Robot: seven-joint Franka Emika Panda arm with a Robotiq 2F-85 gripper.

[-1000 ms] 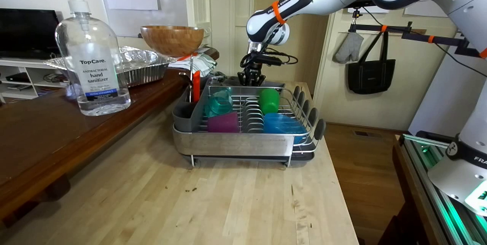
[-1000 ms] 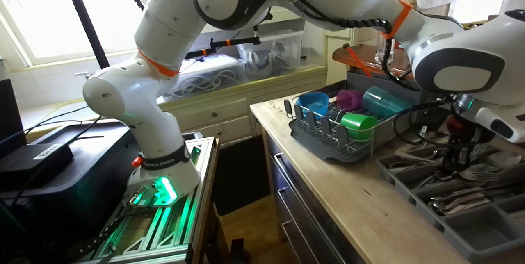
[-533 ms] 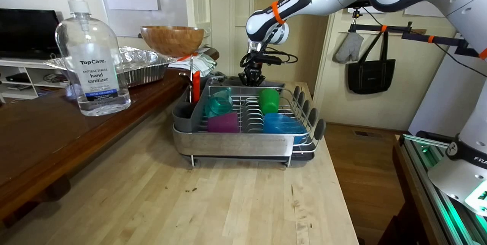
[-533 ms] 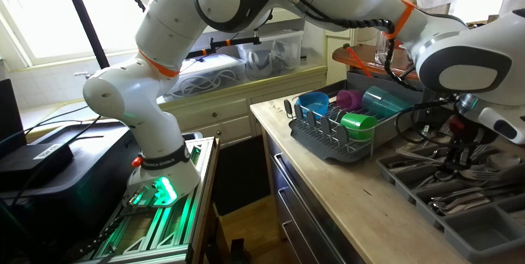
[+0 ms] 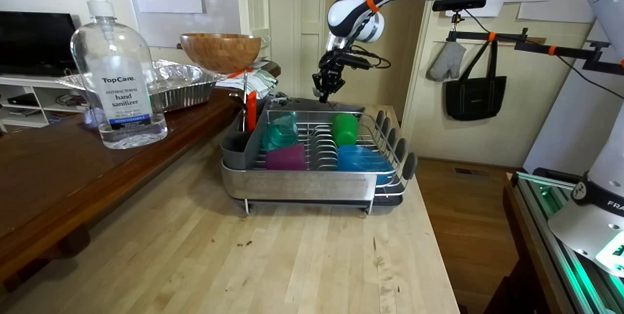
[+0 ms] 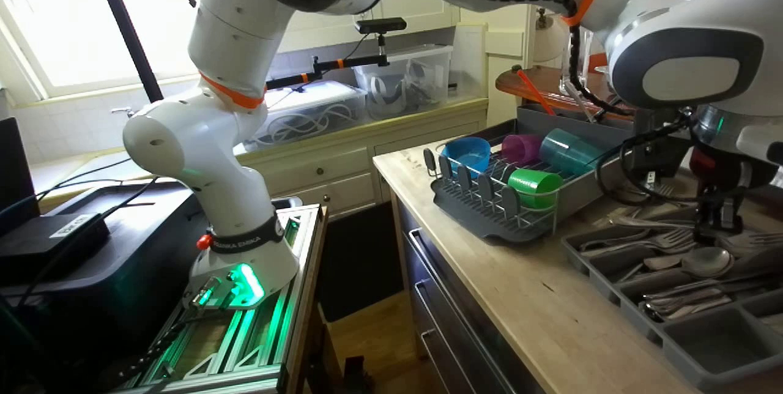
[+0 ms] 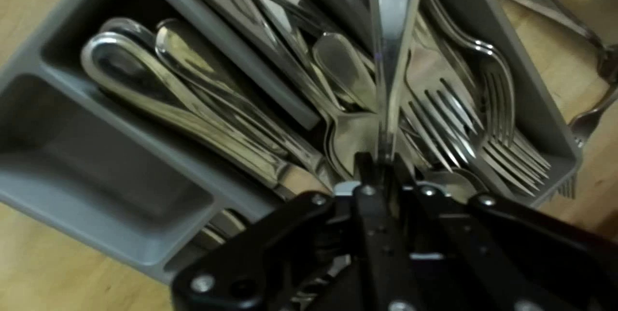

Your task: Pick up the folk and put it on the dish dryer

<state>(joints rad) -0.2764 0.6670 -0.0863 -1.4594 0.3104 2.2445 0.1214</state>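
Gripper (image 7: 384,165) clamped on a metal utensil (image 7: 392,21), jaws pinched in close. Top end runs out of the wrist view, so can't tell if it's a fork. Gripper hangs over the far side of the gray cutlery tray (image 6: 722,342).

Tray: end slot along the wall holds forks (image 7: 442,91), piled, plus a spoon (image 7: 355,137) near them; pile hides the divider, can't tell which slot the spoon is in. Another slot has round-ended handles (image 7: 125,67) lying lengthwise. Loose utensils (image 7: 540,7) on the counter (image 5: 292,255), just outside the tray.

Dish rack (image 5: 302,185) is on the same counter, near the tray, in both exterior views. In it: teal cup (image 6: 569,152) on its side, purple cup (image 5: 286,157) right by it, green cup (image 5: 344,129) and tilted blue bowl (image 5: 360,158) across the dividers. Its side holder (image 5: 236,158) has an orange handle (image 5: 251,111) standing up.

Past that, brown ledge (image 5: 48,192): foil tray (image 5: 190,94) and sanitizer bottle (image 5: 124,85), clear liquid inside. Wooden bowl (image 5: 222,52) beside the foil; can't tell what it rests on. In an exterior view, low clear bin (image 6: 312,112) with looped white cord, taller bin (image 6: 404,70) just beside it, contents unclear.
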